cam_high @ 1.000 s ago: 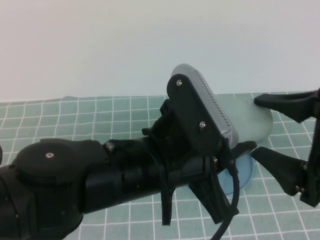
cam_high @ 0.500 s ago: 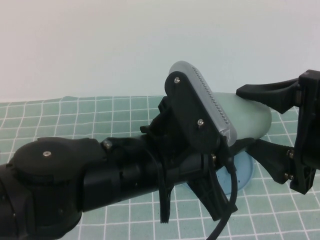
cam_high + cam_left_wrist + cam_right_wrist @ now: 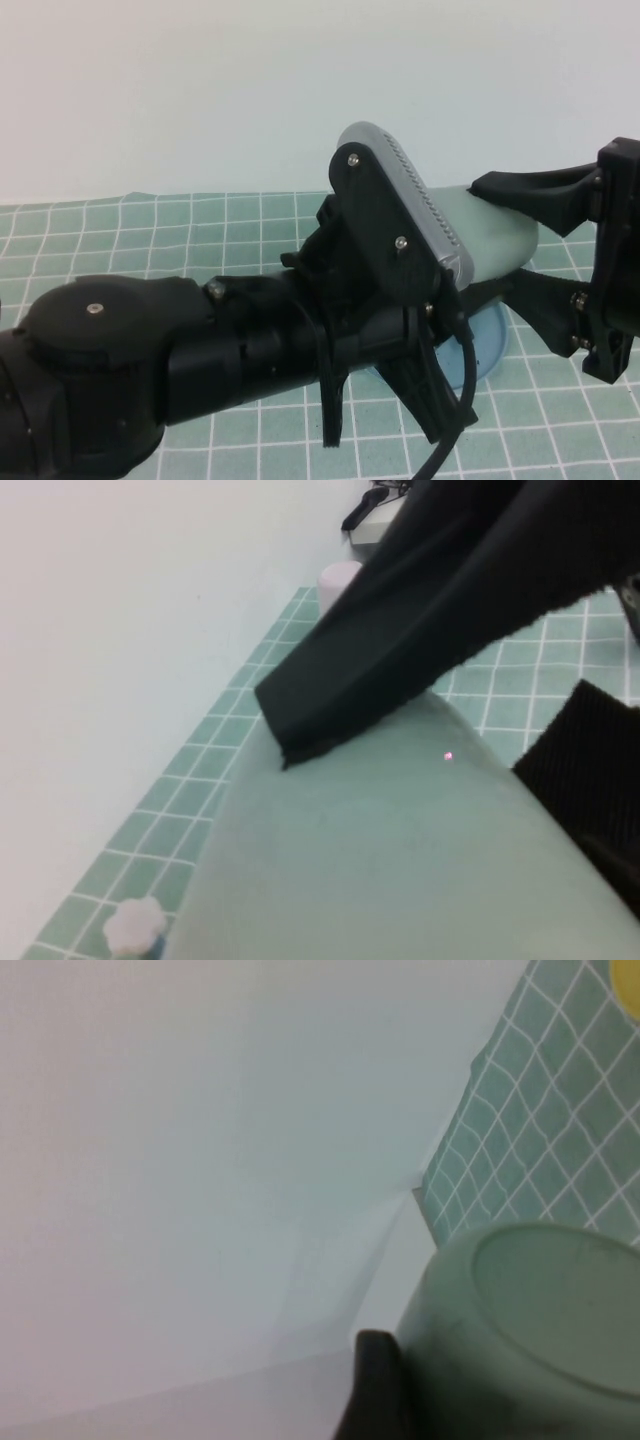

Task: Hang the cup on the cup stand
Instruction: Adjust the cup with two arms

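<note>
Mint-green cup (image 3: 495, 245) held sideways over blue cup stand (image 3: 487, 345) for handover: left gripper (image 3: 420, 730) opening to release it, right gripper (image 3: 520, 240) jaws closing round its base.

You have one mint-green cup (image 3: 500, 240), one blue cup stand (image 3: 485, 350) with one white flower knob (image 3: 135, 925) countable, one yellow object (image 3: 628, 972) at the edge, two grippers: left gripper (image 3: 440, 720), right gripper (image 3: 530, 240)
</note>
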Robot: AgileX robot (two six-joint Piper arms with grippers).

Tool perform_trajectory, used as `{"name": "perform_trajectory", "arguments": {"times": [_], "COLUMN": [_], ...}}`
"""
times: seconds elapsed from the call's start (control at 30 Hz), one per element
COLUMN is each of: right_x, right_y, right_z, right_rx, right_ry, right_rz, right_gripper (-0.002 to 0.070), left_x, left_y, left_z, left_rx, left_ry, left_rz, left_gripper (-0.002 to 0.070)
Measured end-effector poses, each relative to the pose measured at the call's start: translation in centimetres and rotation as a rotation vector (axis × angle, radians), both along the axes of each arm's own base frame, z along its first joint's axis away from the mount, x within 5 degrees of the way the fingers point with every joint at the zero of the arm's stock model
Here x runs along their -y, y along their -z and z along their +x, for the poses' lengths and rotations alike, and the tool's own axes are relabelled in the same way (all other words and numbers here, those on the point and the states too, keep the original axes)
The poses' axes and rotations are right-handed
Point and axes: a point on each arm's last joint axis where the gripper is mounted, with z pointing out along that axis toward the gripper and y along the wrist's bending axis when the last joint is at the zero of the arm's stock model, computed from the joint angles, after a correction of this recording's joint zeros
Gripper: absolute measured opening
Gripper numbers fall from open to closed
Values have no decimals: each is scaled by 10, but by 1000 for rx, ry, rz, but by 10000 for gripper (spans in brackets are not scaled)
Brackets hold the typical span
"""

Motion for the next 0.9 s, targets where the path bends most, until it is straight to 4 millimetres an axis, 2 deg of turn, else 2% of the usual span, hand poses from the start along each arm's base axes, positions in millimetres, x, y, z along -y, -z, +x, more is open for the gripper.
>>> {"name": "perform_trajectory", "arguments": {"times": [0.2,0.33,0.7,0.9], "right_x": [0,1,24,35], "right_y": [-2,-5,-28,-40], "right_z": [0,0,-7,-14], "right_rx": [51,100,350,565], "right_ry": [-22,-21,84,87], "right_rz": [-45,-80,-222,-428], "right_gripper": [533,532,524,523], "left_x": [-3,-6,-11,-15], "left_y": [0,-4,-11,-7], "left_z": [4,3,0,-3], "left_rx": [-73,-64,-49,-55], "left_ry": [-77,-97,-99,-103], "left_rz": [-27,-34,-53,-43], "left_gripper": [239,298,318,311]}}
